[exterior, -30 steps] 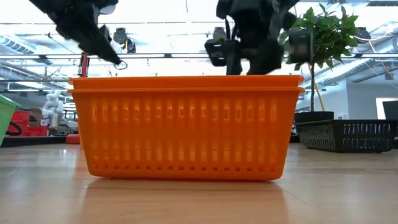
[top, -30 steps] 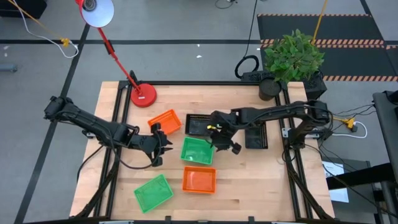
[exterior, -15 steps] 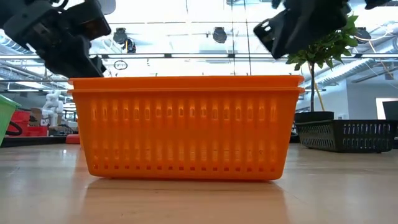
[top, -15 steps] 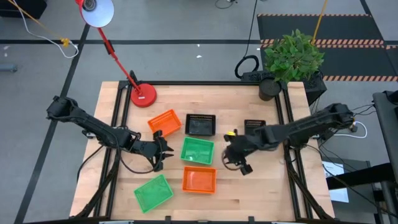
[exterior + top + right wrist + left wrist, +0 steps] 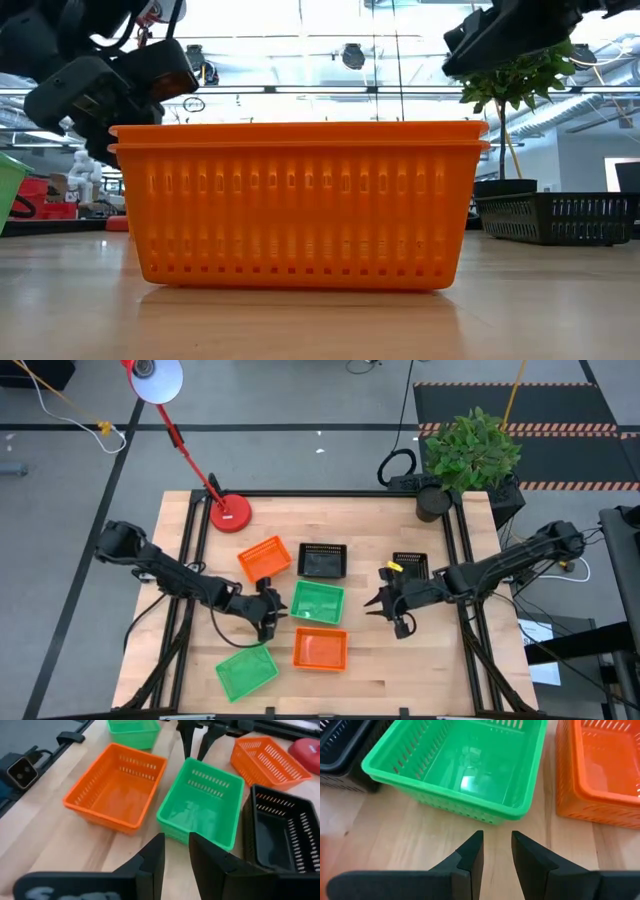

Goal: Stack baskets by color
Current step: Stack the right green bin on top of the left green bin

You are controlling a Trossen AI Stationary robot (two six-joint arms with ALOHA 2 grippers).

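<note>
Six basket spots: that's my count from overhead on the worktop [image 5: 190,650] — some may be stacks, I can't tell how deep.
Orange, far: one orange basket [image 5: 265,559] tilted, near the red lamp base [image 5: 231,513].
Orange, near: a second orange basket [image 5: 320,649] by the front edge — side-on it shows a double rim, so one sits nested in another.
Green, middle: the middle green basket [image 5: 318,604] sits just behind that near orange one, with the black basket [image 5: 323,560] just beyond it.
Green, corner: another green basket [image 5: 247,669] tilted at the front left, well apart from the middle one.
Black, right: a second black basket [image 5: 411,574] over by the right arm, partly covered by it.
Left gripper [image 5: 495,851]: I see it low over bare wood, pointing at the middle green basket's near wall, just short of it — fingers a narrow gap apart, nothing between them.
Right gripper [image 5: 175,851]: hovering over open wood on the other side of the same green basket, looking across the baskets at the left arm — fingers a small way apart, holding nothing.
Behind the worktop: a potted plant [image 5: 470,452] at the back right corner.
</note>
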